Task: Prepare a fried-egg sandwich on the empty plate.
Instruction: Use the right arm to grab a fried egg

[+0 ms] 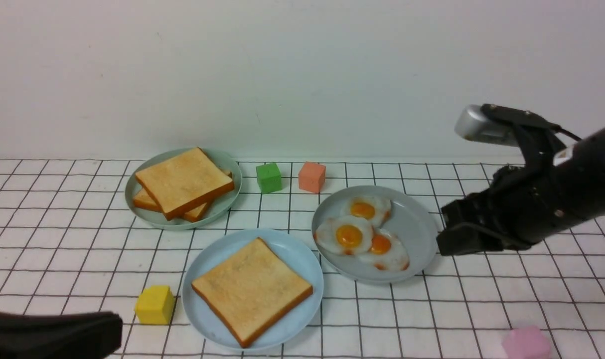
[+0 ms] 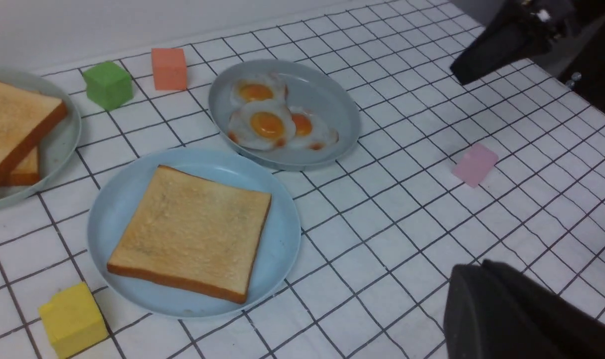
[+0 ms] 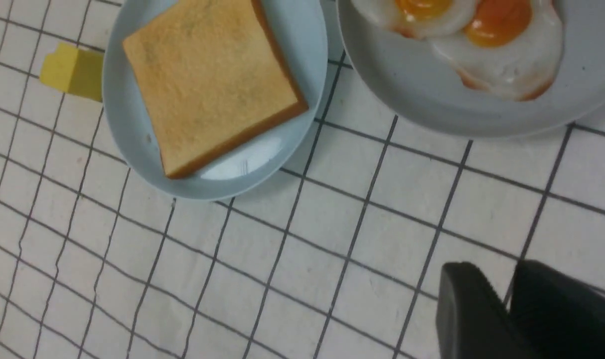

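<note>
Gridded tabletop, left jaws [image 2: 474, 269] closed (nothing held), right jaws [image 3: 492, 289] parted

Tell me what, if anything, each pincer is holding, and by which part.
Nothing is held: the left pincer is shut on nothing, and the right pincer is apart with nothing between its fingers.

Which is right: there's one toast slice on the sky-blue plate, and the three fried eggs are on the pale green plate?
The fried eggs are on the grey plate, as the front view shows; one toast slice is on the sky-blue plate.
</note>
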